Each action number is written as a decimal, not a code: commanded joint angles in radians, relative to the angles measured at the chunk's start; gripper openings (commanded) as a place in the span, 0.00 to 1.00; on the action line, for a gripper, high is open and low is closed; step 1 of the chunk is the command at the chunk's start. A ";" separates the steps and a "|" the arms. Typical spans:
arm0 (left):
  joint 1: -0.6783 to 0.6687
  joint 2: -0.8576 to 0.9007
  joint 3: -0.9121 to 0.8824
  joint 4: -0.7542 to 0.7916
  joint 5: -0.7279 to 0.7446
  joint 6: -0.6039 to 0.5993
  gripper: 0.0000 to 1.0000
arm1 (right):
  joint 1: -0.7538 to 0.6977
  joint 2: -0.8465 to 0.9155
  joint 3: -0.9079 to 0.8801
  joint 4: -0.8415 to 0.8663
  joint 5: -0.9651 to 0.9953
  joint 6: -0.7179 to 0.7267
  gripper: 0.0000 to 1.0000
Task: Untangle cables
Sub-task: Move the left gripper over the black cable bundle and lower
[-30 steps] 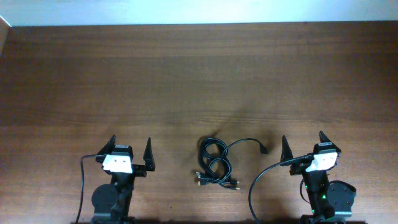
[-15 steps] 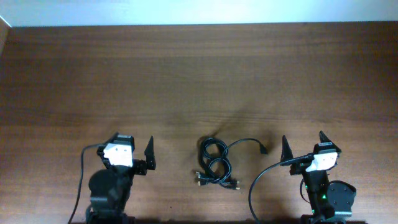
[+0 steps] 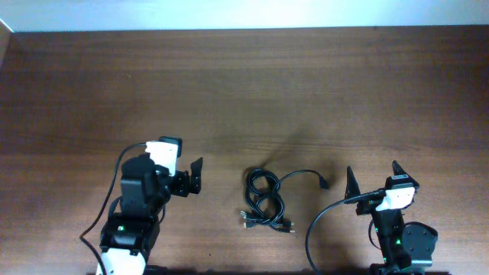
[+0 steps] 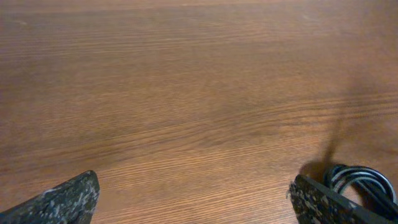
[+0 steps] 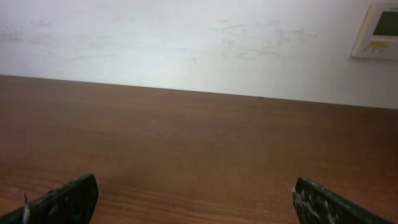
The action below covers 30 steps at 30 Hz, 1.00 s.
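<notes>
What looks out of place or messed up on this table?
Only the cables: a knotted heap of overlapping black loops near the front edge of the table, one plug end straying right. Nothing looks spilled or broken.

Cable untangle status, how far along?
Done: nothing; the thin black coiled cables lie in one tangled bundle on the brown wooden table. In hand: nothing; left pincer open, bundle at its view's edge; right pincer open, apart. Left: grasp and separate every cable.
</notes>
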State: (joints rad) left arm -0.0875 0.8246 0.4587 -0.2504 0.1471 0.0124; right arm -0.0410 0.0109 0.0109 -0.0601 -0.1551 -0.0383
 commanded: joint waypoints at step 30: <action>-0.345 0.141 0.100 0.074 0.086 0.221 0.99 | 0.008 -0.007 -0.005 -0.005 -0.005 -0.006 0.99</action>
State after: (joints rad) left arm -0.4301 0.9615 0.5350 -0.1867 0.2039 0.2207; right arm -0.0410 0.0109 0.0109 -0.0597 -0.1551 -0.0387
